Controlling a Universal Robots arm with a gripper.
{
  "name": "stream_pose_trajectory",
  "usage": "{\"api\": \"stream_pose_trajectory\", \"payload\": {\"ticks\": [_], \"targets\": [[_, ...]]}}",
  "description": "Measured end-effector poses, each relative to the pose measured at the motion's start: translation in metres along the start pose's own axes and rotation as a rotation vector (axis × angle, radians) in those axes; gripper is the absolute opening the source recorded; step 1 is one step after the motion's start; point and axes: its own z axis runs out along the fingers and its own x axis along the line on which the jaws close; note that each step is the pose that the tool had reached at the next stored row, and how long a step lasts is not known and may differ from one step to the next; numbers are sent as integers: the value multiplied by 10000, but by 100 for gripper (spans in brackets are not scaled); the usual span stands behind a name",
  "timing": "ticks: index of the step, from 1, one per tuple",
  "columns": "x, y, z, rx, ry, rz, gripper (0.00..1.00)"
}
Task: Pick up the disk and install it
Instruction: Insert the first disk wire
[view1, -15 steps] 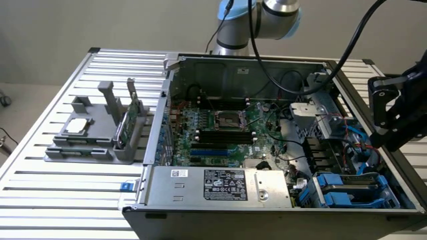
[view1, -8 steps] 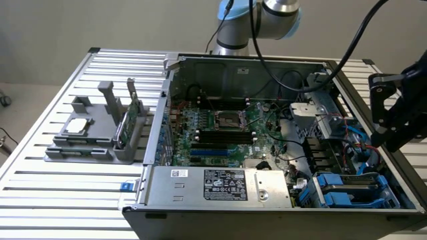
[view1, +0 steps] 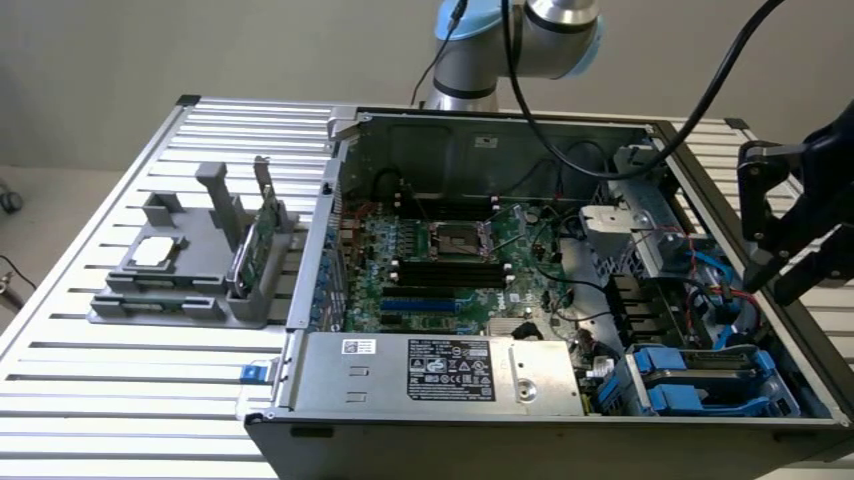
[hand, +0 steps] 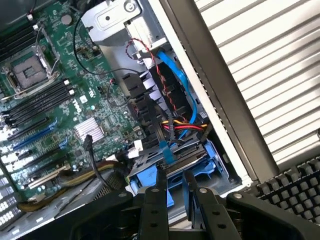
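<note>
Wrist view: fingers (hand: 174, 175) parted, gripping nothing, with blue plastic visible through the gap. Disk (hand: 200, 162) sits in its blue carrier inside the drive bay (hand: 150, 160), under the red, yellow and blue cables (hand: 175, 125), just ahead of and below the fingertips, apart from them. Exterior view: fingers (view1: 771, 290) hang over the right-hand side of the open PC case (view1: 454, 140) on the table (view1: 107, 400), with the disk (view1: 694, 372) lower, toward the near right corner. Metal face mostly hidden, so long axis can't be told.
</note>
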Motion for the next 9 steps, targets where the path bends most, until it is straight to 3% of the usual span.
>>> {"api": "stream_pose_trajectory", "payload": {"ticks": [9], "targets": [[0, 0, 0, -33, -44, 1604, 27]]}}
